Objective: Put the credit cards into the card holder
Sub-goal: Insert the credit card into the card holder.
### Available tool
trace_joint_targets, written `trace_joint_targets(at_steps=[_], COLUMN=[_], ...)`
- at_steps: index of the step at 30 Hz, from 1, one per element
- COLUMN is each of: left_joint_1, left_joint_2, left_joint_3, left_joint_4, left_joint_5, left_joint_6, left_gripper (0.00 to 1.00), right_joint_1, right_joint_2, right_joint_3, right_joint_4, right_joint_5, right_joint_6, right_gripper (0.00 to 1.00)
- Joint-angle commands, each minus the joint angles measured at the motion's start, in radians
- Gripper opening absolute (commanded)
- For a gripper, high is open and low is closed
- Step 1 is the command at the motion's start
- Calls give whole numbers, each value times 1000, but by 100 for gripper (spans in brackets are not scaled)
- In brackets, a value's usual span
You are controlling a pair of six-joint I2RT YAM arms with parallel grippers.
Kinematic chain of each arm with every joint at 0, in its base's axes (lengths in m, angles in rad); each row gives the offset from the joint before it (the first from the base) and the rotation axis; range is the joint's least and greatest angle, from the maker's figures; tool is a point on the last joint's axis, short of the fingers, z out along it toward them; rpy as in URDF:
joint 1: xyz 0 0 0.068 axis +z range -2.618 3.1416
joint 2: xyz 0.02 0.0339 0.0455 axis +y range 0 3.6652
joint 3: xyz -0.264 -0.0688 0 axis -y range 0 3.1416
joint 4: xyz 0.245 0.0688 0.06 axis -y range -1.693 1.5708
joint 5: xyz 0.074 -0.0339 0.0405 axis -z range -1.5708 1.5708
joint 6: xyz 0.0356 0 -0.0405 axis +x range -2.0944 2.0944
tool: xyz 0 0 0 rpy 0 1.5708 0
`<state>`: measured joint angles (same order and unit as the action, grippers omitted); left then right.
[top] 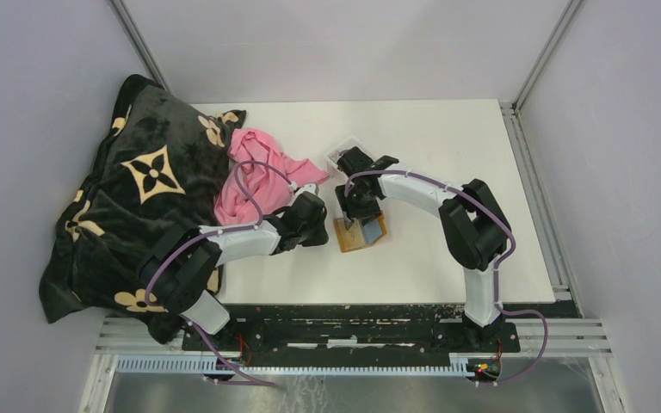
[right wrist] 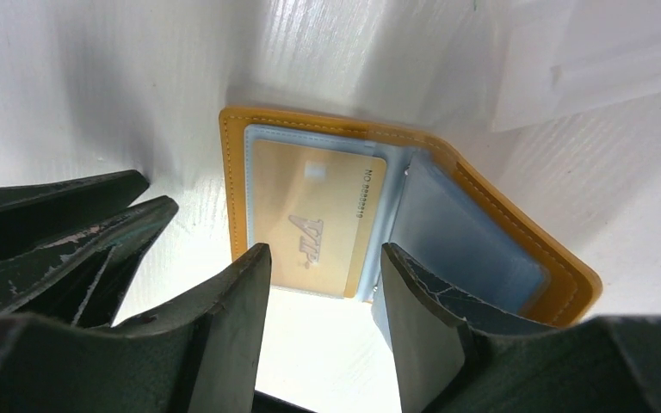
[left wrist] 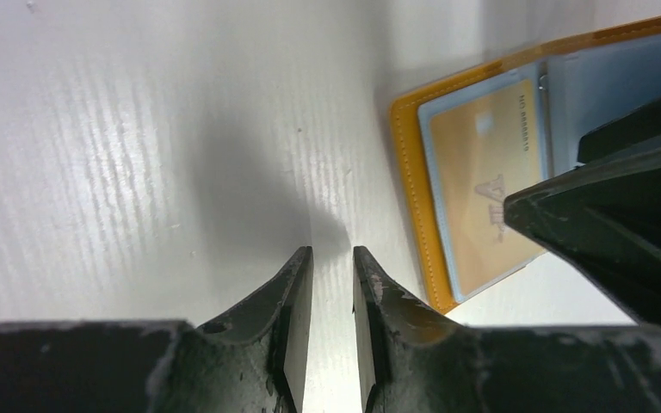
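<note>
Hovering with jaws half open and empty, the right gripper (right wrist: 325,258) hangs just above the open card holder (right wrist: 234,198), whose clear pocket holds a gold card (right wrist: 314,215) (lettered VIP). The left gripper (left wrist: 331,254), narrowly parted, waits beside the card holder, gripping nothing.

Open card holder (right wrist: 234,198) (gold card (right wrist: 314,215) inside)

The top view is bright, evenly lit from overhead; the white counter (top: 430,138) is near washed out and the dark blanket (top: 129,189) at left loses detail. Close up, the card holder (right wrist: 234,189) is fairly sharp. The left hand (left wrist: 331,254) casts a soft grey shadow ahead on the counter. The right wrist view's far right corner shows the pale side of a white box.
</note>
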<state>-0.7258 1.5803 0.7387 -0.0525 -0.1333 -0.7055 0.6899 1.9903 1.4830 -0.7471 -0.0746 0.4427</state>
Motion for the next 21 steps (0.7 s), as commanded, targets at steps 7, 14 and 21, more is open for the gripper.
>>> trace_joint_targets(at_steps=[7, 14, 21], left_joint_1=[1, 0, 0], left_joint_2=[-81, -95, -62], left_joint_3=[13, 78, 150], left_joint_4=[-102, -107, -100], left_joint_5=[-71, -40, 8], left_joint_6=[-15, -16, -6], left_gripper=[33, 33, 33], right_joint_1=[-31, -80, -111], right_joint_2=[-111, -139, -152], right_joint_3=[-6, -63, -120], right_joint_4=[7, 22, 48], right_joint_5=[56, 47, 38], right_joint_6=[-29, -30, -24], right_gripper=[56, 54, 52])
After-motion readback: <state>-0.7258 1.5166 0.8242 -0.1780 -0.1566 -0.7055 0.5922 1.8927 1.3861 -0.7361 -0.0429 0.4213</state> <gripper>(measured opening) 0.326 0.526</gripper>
